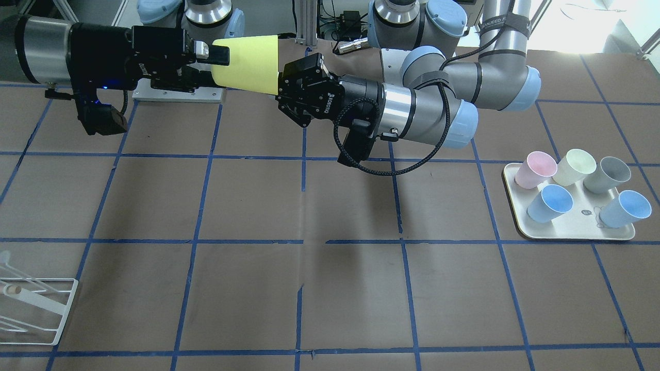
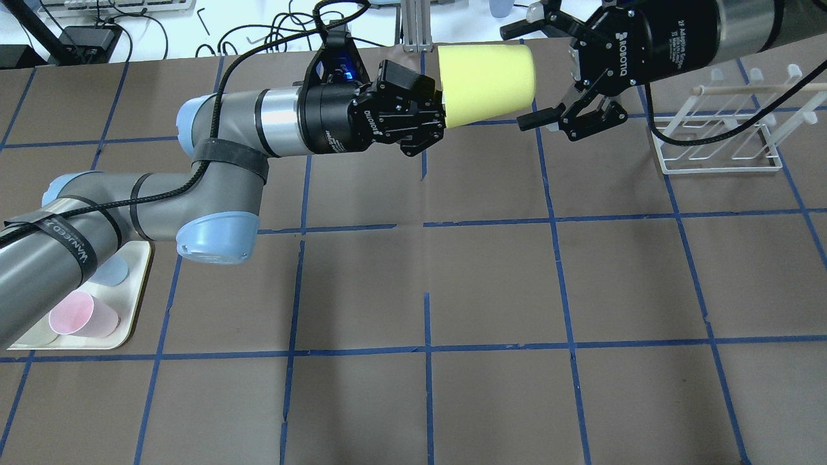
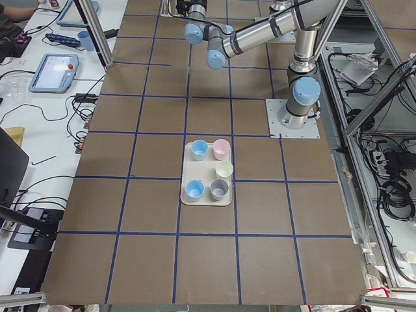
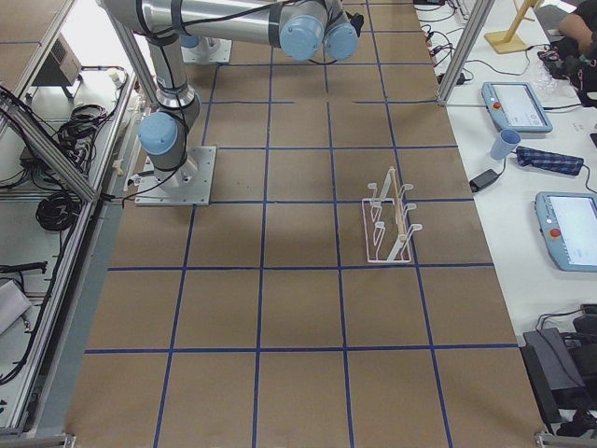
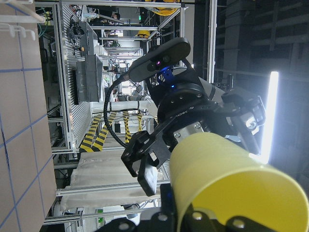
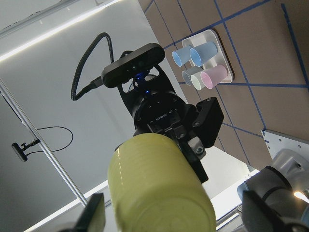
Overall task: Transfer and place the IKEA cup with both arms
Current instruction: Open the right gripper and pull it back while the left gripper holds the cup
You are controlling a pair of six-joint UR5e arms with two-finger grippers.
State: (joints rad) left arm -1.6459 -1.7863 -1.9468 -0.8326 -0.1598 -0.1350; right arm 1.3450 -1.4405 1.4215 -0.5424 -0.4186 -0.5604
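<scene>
Front view first: I had the cup (image 1: 247, 64) up in the air, lying on its side well above the tabletop (image 1: 330, 206), close to the robot's base. The left fingers (image 1: 289, 95) were clenched on its wide end. The right fingers (image 1: 219, 54) sat at the narrow end, one pad crossing the cup's side. From that angle I couldn't tell whether it pressed. The tray (image 1: 567, 233) carried five pastel cups, and the rack (image 1: 38, 309) stood at the opposite corner.

Overhead, and it got clearer: the cup (image 2: 488, 84) hung between the two arms. The left fingers (image 2: 429, 103) were grasping the wide end. The right fingers (image 2: 536, 120) were spread to either side of the narrow end, both clear of the plastic, so released.

Left side view: the tray (image 3: 185, 198) with its five cups sat mid-tabletop. The left arm (image 3: 260, 32) stretched to the top edge, and I couldn't see fingers or cup there.

Right side view: just the rack (image 4: 392, 229) and the right arm (image 4: 233, 14) running along the top edge.

Left wrist: the cup (image 5: 231, 188) filled the lower right, pointing away from me. Beyond its far end the right fingers (image 5: 145, 164) were splayed wide.

Right wrist: the cup's (image 6: 159, 188) base pointed at me, between my two spread right fingers (image 6: 92, 215) at the bottom corners. The left fingers (image 6: 207, 118) gripped its far end, and the tray lay far off behind.
</scene>
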